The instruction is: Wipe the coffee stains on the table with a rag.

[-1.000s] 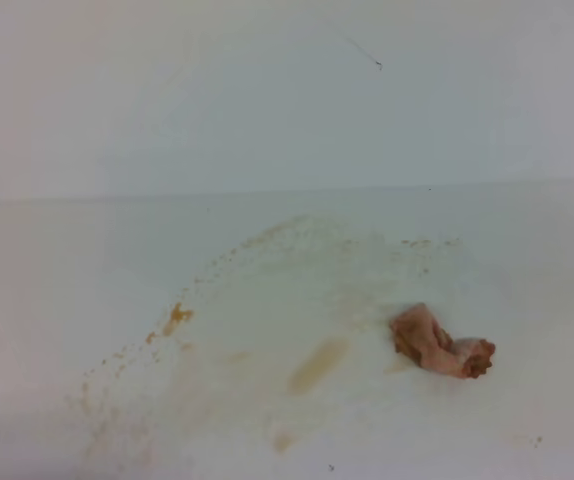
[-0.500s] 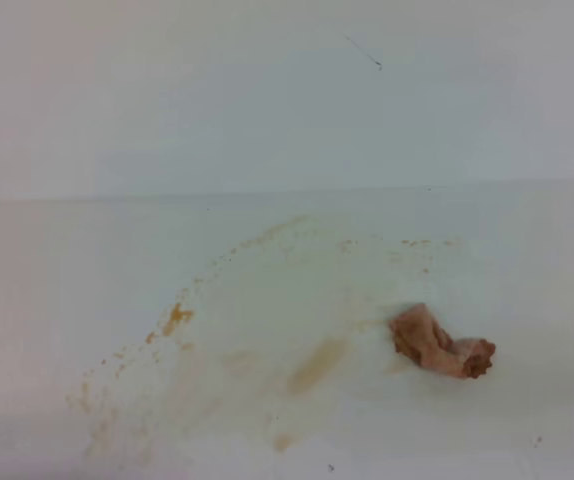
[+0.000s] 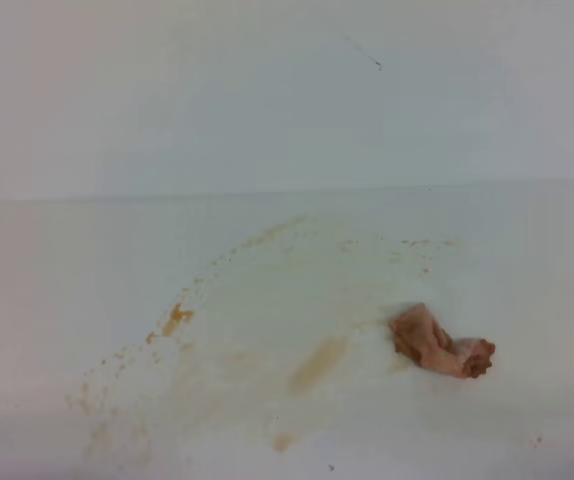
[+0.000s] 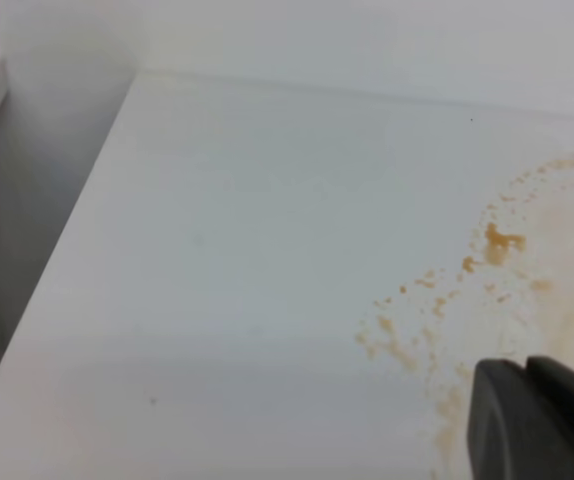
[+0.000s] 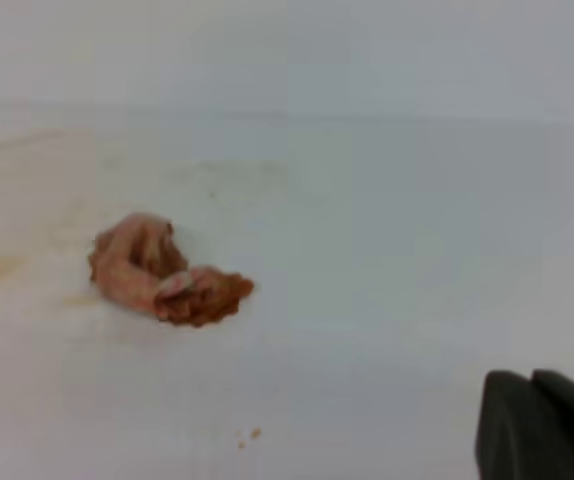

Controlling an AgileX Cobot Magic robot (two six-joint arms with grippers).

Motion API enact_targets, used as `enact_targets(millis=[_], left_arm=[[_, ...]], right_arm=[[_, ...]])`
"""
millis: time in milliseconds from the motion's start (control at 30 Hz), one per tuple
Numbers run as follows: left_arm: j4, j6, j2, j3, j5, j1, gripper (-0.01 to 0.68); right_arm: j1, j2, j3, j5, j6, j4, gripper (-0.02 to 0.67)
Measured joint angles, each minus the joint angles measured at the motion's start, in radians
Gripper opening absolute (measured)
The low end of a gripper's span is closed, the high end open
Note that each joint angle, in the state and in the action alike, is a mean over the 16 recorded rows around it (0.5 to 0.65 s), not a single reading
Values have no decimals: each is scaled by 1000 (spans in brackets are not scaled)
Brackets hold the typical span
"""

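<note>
The rag [image 3: 439,342] lies crumpled on the white table [image 3: 57,270], right of the middle, with no gripper touching it. Tan coffee stains [image 3: 317,365] spread left of it as a smear, a darker blotch [image 3: 175,318] and speckles arcing toward the back. Neither arm appears in the exterior high view. In the right wrist view the rag [image 5: 162,270] sits far left of my right gripper [image 5: 532,380], whose dark fingers are pressed together at the lower right. My left gripper [image 4: 525,368] also looks shut and empty, beside the speckled stains [image 4: 502,242].
A plain white wall [image 3: 267,100] rises behind the table, with a small dark mark [image 3: 377,64] on it. The table's left edge [image 4: 62,250] drops to a grey gap. Two tiny brown crumbs [image 5: 247,436] lie in front of the rag.
</note>
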Motion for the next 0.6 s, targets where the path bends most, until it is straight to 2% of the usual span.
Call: enact_targets(millis=[600], left_arm=[[0,0,3,0,0,0,-3]], right_arm=[[0,-1,10,45,1,5,3]])
